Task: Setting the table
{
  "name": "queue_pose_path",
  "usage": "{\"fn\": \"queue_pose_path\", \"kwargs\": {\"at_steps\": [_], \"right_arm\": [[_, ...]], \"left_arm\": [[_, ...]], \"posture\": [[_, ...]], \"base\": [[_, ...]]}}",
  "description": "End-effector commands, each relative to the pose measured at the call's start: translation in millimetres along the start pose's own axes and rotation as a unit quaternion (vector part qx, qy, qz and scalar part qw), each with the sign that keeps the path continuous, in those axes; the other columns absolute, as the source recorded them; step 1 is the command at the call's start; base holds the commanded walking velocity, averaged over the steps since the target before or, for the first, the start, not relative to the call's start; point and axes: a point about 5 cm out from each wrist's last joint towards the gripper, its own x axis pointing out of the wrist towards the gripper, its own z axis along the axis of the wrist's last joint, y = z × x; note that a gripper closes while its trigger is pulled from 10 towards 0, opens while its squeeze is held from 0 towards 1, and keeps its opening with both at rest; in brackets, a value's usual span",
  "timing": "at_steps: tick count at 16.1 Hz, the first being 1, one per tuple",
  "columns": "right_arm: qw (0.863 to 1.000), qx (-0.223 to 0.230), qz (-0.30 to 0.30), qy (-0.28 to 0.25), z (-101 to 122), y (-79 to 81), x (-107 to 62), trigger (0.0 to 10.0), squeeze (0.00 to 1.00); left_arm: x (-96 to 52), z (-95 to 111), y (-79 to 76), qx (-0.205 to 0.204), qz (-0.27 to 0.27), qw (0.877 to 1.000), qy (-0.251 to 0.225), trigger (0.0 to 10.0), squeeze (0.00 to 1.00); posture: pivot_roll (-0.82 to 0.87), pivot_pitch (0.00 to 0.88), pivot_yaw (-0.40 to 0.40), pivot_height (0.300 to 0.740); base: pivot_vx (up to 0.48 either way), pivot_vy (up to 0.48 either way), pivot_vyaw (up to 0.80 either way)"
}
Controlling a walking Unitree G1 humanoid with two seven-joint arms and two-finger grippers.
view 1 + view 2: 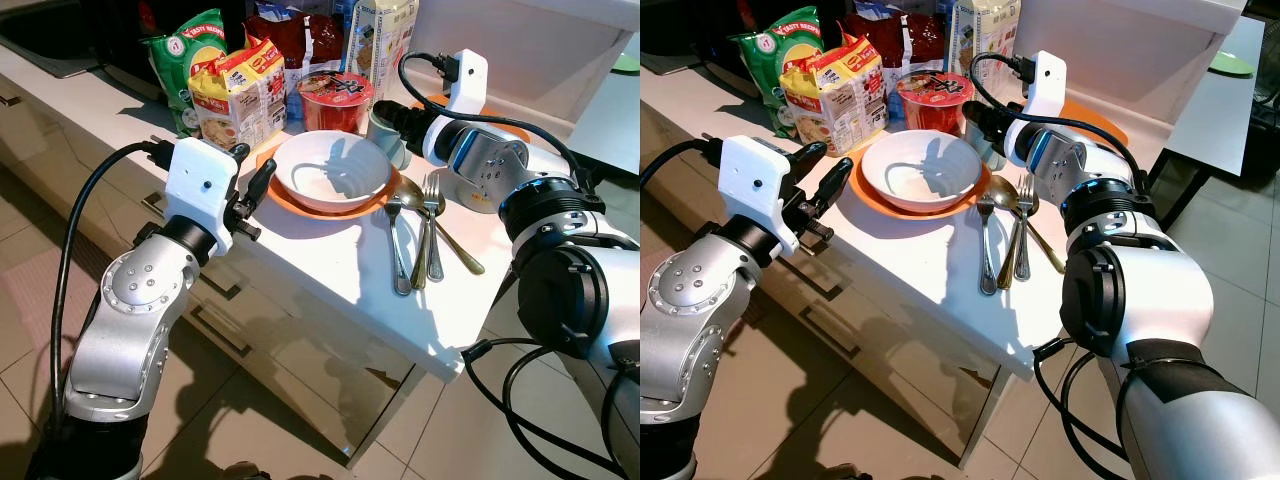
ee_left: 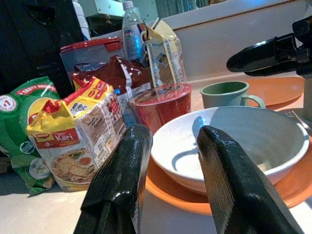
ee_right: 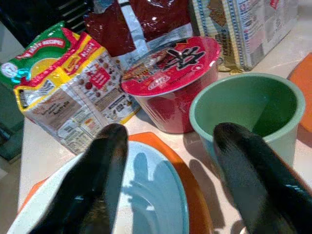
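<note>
A place setting is half made near the front corner of the tabletop (image 1: 330, 290). The white bowl (image 1: 332, 172) sits on an orange plate (image 1: 300, 205), so the plate works as an underplate and catches spills. Just beside the plate, toward the tabletop's front corner, lie two spoons and two forks, touching and crossing one another rather than laid out in order; they look dropped there to be sorted later.

The right hand (image 3: 165, 161) hovers over the gap between the bowl and the green cup (image 3: 251, 105), its fingers spread and grasping nothing. The cup stands behind the bowl, next to the red noodle cup (image 3: 175, 78), and it is probably the next thing to be taken, since one finger hangs close above its rim.

The left hand (image 2: 168, 170) waits released off the tabletop's front edge, aimed at the bowl and clear of it, perhaps to steady the plate. Packets of noodles (image 1: 240, 100) and other groceries crowd the tabletop's far side, leaving the front free for the setting.
</note>
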Motion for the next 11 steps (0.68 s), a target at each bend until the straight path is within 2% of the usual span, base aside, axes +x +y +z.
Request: {"fn": "queue_pose_path", "kwargs": {"at_steps": [1,3,4,6,11], "right_arm": [[1.0,-0.003,-0.012,-0.002,4,-2.8,-1.5,10.0,1.0],[0.999,-0.018,-0.027,0.007,1,-4.8,-1.3,10.0,1.0],[0.998,-0.03,-0.04,0.027,-6,-6.6,-0.9,10.0,0.85],[0.996,-0.046,-0.052,0.05,-14,-6.8,0.4,10.0,0.0],[0.996,-0.048,-0.035,0.063,-17,6.0,6.0,10.0,0.0]], "left_arm": [[-0.5,1,-1.5,0.006,-0.006,1.0,-0.001,10.0,0.0],[-1.0,1,-1.9,0.006,-0.007,1.0,0.0,10.0,0.0],[-1.2,1,-3.0,0.006,-0.012,1.0,0.002,10.0,0.0],[-1.6,0,-4.8,0.006,-0.017,1.0,0.005,10.0,0.0],[-6.6,1,-3.7,0.008,-0.012,1.0,0.009,10.0,0.0]], "posture": [[0.14,0.0,-0.058,0.74],[0.15,0.0,-0.06,0.74],[0.15,0.0,-0.059,0.74],[0.15,0.0,-0.058,0.74],[0.16,0.0,-0.071,0.74]], "base": [[0.0,0.0,0.0],[0.0,0.0,0.0],[0.0,0.0,0.0],[0.0,0.0,0.0],[0.0,0.0,0.0]]}}
